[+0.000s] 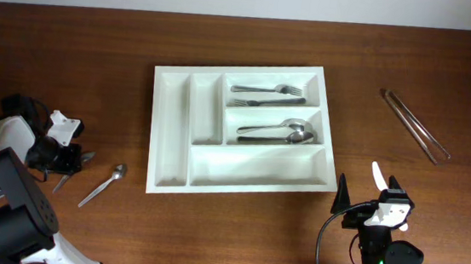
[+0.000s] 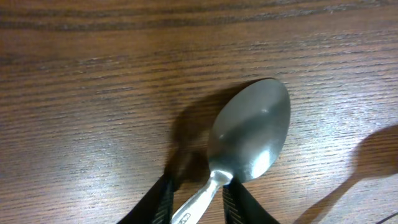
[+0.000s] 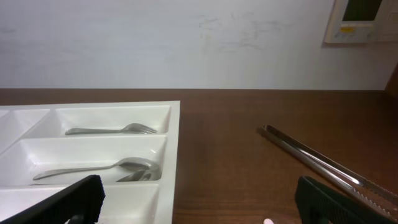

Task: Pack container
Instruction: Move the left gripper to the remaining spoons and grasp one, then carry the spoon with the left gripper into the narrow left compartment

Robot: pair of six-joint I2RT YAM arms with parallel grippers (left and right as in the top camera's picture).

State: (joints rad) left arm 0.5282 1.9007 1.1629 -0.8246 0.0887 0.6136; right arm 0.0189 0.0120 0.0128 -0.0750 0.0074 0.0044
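The white cutlery tray lies mid-table and also shows in the right wrist view. Its far crosswise compartment holds two forks, and the middle one holds spoons. My left gripper is at the table's left, with its fingers closing around the neck of a metal spoon. The spoon's bowl points away from the gripper, just above the wood. A second spoon lies loose beside it. My right gripper is open and empty near the front edge, right of the tray; it also shows in the right wrist view.
Long metal tongs lie on the wood at the far right, and they also show in the right wrist view. A white wall runs behind the table.
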